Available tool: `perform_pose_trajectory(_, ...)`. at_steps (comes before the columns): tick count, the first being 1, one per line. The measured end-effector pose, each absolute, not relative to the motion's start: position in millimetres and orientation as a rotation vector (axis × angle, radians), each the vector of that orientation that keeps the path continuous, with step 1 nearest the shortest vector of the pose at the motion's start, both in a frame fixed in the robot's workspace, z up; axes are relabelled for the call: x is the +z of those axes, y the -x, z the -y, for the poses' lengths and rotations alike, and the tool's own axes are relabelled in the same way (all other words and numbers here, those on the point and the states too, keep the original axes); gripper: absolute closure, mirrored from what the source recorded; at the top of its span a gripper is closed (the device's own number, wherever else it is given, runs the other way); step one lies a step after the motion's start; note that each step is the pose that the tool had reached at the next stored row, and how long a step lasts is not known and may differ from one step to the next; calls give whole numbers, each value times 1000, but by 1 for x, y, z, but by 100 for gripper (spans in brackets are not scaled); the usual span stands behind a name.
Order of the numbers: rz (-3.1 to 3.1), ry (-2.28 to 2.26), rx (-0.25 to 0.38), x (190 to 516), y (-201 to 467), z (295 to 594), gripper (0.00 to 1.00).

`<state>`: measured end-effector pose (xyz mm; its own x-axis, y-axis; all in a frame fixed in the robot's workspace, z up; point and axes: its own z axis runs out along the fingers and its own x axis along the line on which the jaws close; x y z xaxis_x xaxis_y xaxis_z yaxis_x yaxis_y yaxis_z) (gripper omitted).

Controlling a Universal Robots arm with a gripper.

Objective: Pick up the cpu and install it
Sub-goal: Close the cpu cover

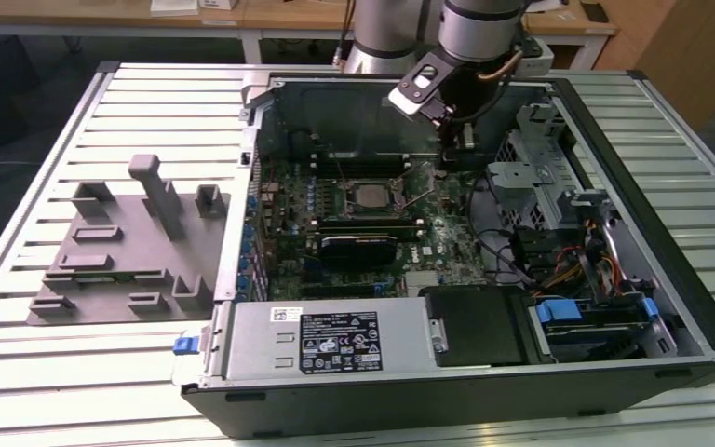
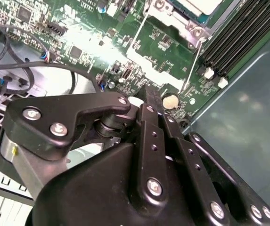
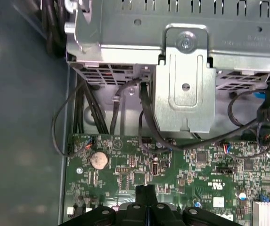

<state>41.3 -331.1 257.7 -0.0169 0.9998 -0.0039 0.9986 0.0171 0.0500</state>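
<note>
Closed, empty tool (image 3: 146,190) hangs low over board (image 3: 196,169) nr coin cell (image 3: 98,160). Square cpu (image 1: 368,196), no long axis, lies flat mid-board, to exterior view's left of tool, apart.

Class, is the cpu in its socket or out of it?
In: the cpu sits square inside the motherboard socket, apart from the gripper.

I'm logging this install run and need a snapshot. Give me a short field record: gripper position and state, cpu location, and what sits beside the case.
gripper position: gripper low over the motherboard, to the exterior view's right of the cpu
gripper state: shut, holding nothing
cpu: cpu lies in its socket, apart from the gripper
nearest landmark: coin cell just beyond the gripper tip
beside the case: grey fixture on the table, at the exterior view's left of the computer case
</note>
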Motion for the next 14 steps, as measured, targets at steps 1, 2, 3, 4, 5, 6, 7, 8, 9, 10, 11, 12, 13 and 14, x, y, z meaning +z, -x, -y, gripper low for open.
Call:
perform_pose_trajectory(1,-2213,-2176,51,258,-42,331,89)
perform_pose_trajectory(2,-2213,-2176,51,258,-43,331,89)
perform_pose_trajectory(3,-2213,-2176,51,257,-43,331,89)
perform_pose_trajectory(4,-2213,-2176,51,257,-43,331,89)
perform_pose_trajectory(5,-2213,-2176,51,256,-43,331,89)
perform_pose_trajectory(6,-2213,-2176,51,255,-43,331,89)
perform_pose_trajectory(7,-2213,-2176,51,253,-43,331,89)
perform_pose_trajectory(8,-2213,-2176,51,252,-43,331,89)
perform_pose_trajectory(9,-2213,-2176,51,250,-43,331,89)
perform_pose_trajectory(10,-2213,-2176,51,249,-43,331,89)
perform_pose_trajectory(11,-2213,-2176,51,248,-43,331,89)
perform_pose_trajectory(12,-2213,-2176,51,247,-44,331,89)
perform_pose_trajectory(13,-2213,-2175,51,247,-44,331,89)
perform_pose_trajectory(14,-2213,-2176,51,247,-44,331,89)
